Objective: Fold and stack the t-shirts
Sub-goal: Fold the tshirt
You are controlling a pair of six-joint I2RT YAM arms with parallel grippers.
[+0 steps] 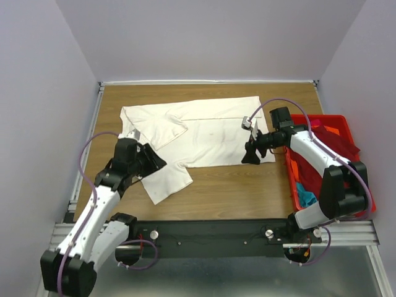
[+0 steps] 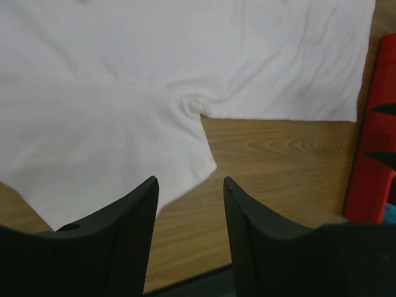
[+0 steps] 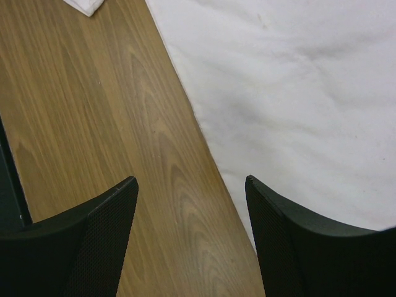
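**A white shirt lies flat next to a red crate full of shirts.**

The red crate (image 1: 328, 117) sits on the wooden table (image 1: 247, 185), on the right arm's side. Three soft shirts lie bunched up in it: a dark red t-shirt (image 1: 337, 145) on top, an orange t-shirt (image 1: 294, 170) by the crate's wall, and a teal t-shirt (image 1: 304, 195) at its near end. The cream-white t-shirt (image 1: 204, 133) is out of the crate and spread flat on the table just beside it. The right gripper (image 1: 250, 158) hangs close to the crate, over the shirt edge nearest to it, with its two fingers apart and nothing held. The left gripper (image 1: 156, 162) is far from the crate, over a sleeve on the shirt's other end, and its fingers are apart too.
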